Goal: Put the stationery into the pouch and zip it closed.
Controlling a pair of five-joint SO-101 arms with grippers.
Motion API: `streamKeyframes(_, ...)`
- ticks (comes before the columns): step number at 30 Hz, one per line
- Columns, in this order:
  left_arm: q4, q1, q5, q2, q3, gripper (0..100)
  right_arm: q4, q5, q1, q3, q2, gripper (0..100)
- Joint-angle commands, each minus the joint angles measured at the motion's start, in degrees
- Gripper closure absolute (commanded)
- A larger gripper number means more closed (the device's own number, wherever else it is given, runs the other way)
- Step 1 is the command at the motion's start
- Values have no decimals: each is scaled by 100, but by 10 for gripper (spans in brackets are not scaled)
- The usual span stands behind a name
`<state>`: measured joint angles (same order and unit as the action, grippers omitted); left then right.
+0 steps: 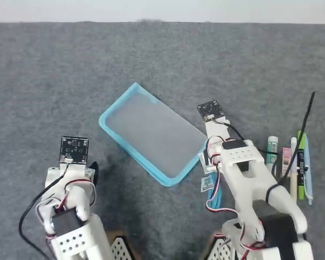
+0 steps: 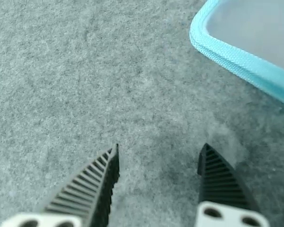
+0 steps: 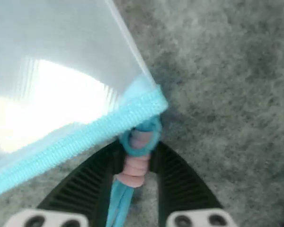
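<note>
- Centrally, the pouch (image 1: 151, 130) is laid flat and at an angle on the grey mat (image 1: 54, 70).
- Its zipper pull (image 3: 134, 166) (blue loop, pink beads) is clamped by the right gripper (image 3: 136, 150) at the pouch's corner.
- The left gripper (image 2: 158, 156) is held spread over the mat — nothing grasped — near the pouch's edge.
- The stationery (image 1: 292, 162) is lined up beside the right arm, outside the pouch.

A flat, translucent, turquoise-edged pouch (image 1: 151, 132) is laid diagonally at centre; assorted pens and markers (image 1: 295, 162) are lined up at right.
</note>
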<state>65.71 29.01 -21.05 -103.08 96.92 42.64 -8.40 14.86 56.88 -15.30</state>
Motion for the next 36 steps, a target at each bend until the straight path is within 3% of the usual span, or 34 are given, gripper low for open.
streamKeyframes(1,62,-35,-53,-79,-31,749,321,97,13,-237,-558,992)
streamKeyframes(7,62,-44,-53,-79,-31,749,699,70,119,88,-2167,991)
streamKeyframes(17,62,-44,-53,-79,-31,749,1042,-281,1130,668,-4435,991)
streamKeyframes(36,35,-53,-79,-79,-31,750,1613,-466,1393,0,-4611,991)
